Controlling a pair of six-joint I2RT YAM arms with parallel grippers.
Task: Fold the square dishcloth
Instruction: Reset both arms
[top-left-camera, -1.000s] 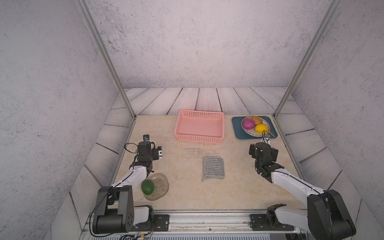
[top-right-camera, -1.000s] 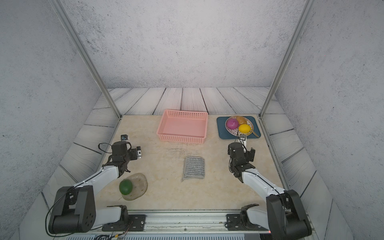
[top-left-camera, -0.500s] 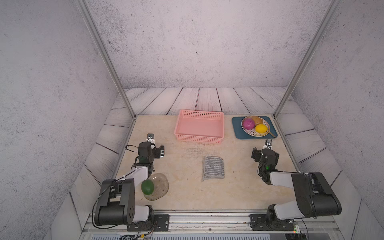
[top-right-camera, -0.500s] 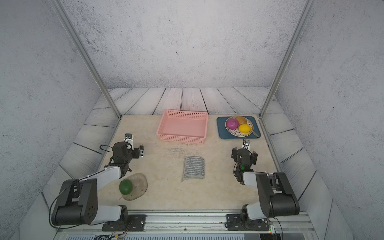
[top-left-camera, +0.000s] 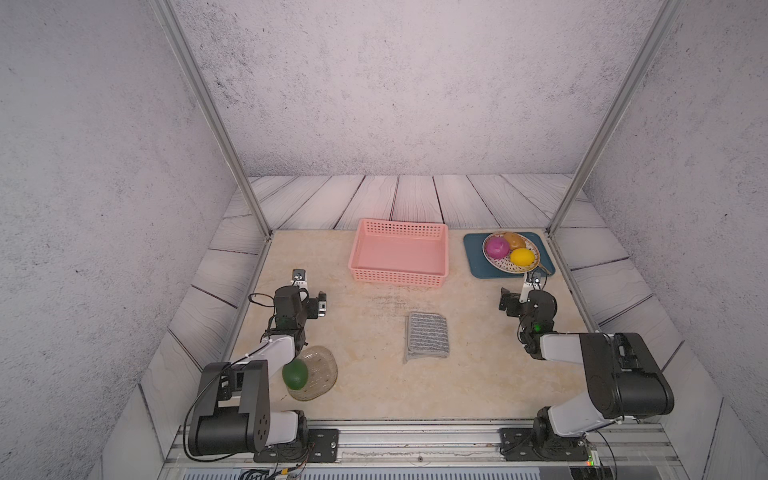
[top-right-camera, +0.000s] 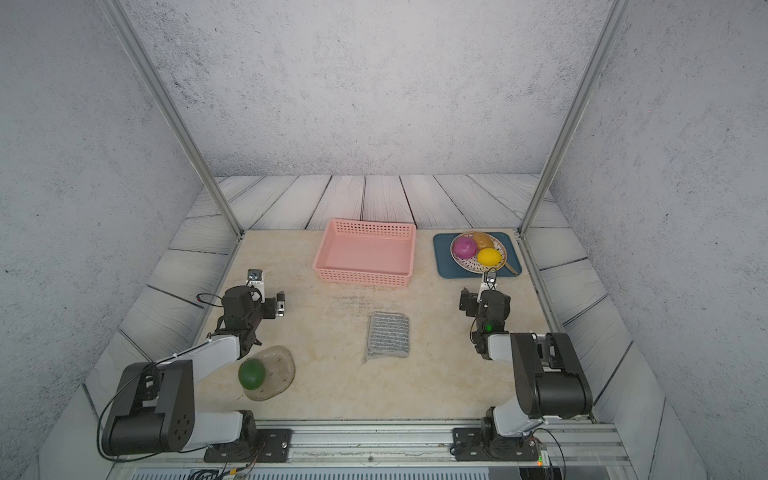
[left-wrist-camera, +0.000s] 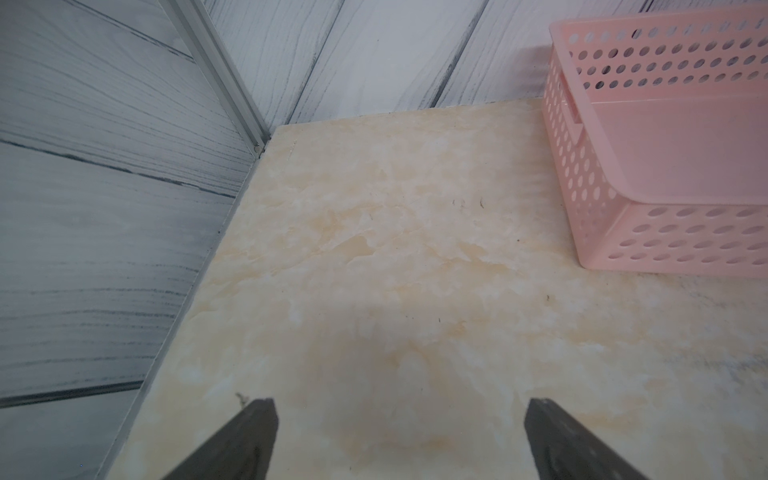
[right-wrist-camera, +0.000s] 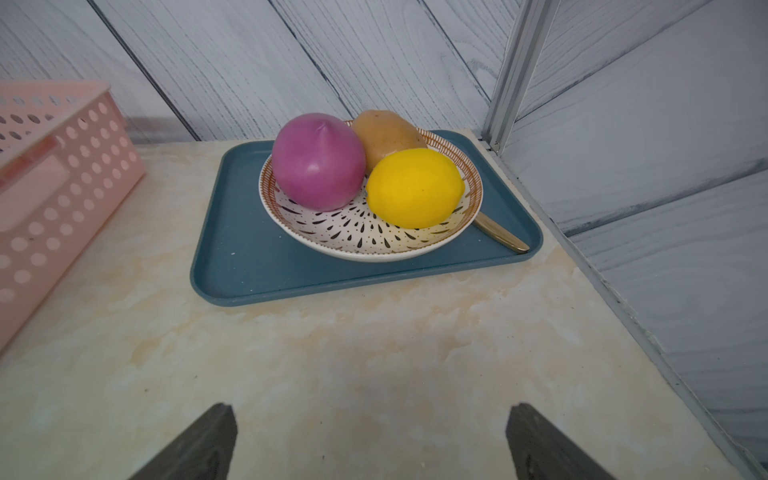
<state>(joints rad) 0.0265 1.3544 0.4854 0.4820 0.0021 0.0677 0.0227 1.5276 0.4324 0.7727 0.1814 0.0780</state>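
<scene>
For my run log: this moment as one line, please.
dishcloth: looks folded, untouched | left hand: open, empty | right hand: open, empty

— What runs off an edge?
— The pink basket (left-wrist-camera: 665, 166), cut by the left wrist view's border. Of the jaws, each wrist view shows only the tips.
— And hidden?
— The plate (right-wrist-camera: 353, 232) covers most of a gold utensil (right-wrist-camera: 503, 237). In a top view the left arm (top-left-camera: 276, 353) overlaps the see-through dish.
</scene>
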